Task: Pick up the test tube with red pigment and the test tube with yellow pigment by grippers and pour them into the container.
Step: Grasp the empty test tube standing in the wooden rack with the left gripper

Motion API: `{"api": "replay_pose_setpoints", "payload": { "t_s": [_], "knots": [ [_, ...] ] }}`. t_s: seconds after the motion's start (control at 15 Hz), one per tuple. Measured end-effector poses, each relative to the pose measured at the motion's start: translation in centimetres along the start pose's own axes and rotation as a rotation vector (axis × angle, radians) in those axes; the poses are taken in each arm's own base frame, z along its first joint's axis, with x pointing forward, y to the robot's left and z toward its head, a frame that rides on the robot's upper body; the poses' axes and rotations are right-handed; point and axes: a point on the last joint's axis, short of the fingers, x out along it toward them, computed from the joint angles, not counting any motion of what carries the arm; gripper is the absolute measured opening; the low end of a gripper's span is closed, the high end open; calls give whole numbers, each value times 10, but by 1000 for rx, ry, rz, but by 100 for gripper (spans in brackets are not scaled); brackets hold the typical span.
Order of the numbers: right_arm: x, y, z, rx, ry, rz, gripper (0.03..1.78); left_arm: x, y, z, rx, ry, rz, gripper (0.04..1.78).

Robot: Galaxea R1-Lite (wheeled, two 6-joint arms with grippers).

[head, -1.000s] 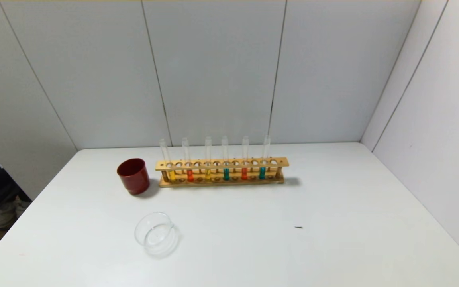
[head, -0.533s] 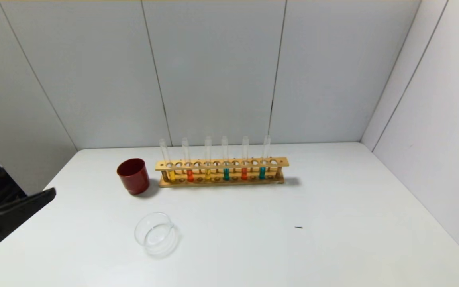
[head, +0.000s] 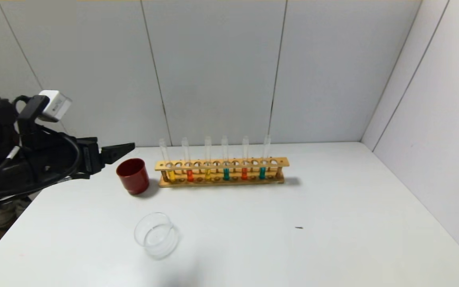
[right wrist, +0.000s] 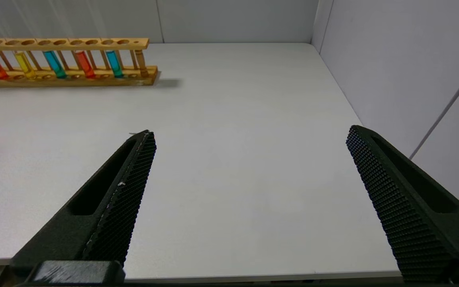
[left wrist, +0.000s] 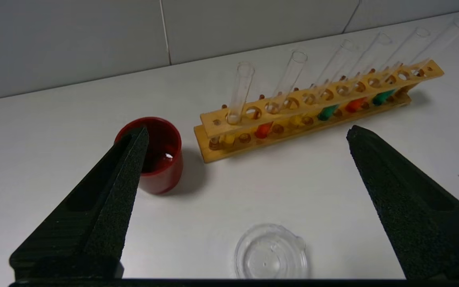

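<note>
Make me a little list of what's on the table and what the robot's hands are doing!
rack: wooden rack at the back of the white table, six tubes upright in it
tube colours, robot's left to right: yellow, red, yellow, teal, red, teal
red cup: beside the rack's left end
clear dish: nearer the robot, looks empty
left gripper: open, empty, up beside the cup
right gripper: open, empty, over bare table

Dark red cup (head: 133, 175) upright near worktop's (head: 333, 239) far-left, just beside wooden rack's (head: 221, 164) left end. Two teal-liquid tubes (head: 226, 173) stand in rack. Small dark speck (head: 298, 227) right of centre. Grey panel walls (head: 213, 71) behind.
</note>
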Motion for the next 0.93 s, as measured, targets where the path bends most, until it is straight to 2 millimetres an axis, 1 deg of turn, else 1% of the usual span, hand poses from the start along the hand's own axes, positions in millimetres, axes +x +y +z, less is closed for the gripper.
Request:
{"api": "replay_pose_setpoints", "payload": {
  "t_s": [0.27,0.53,0.73,0.93],
  "knots": [
    [0,0,0,0,0,0,175,42,2,-19,5,14,6,175],
    [0,0,0,0,0,0,175,86,3,-40,24,2,96,175],
    [0,0,0,0,0,0,175,109,0,-52,24,16,96,175],
    [0,0,0,0,0,0,175,127,-1,-57,24,25,110,175]
  ]
}}
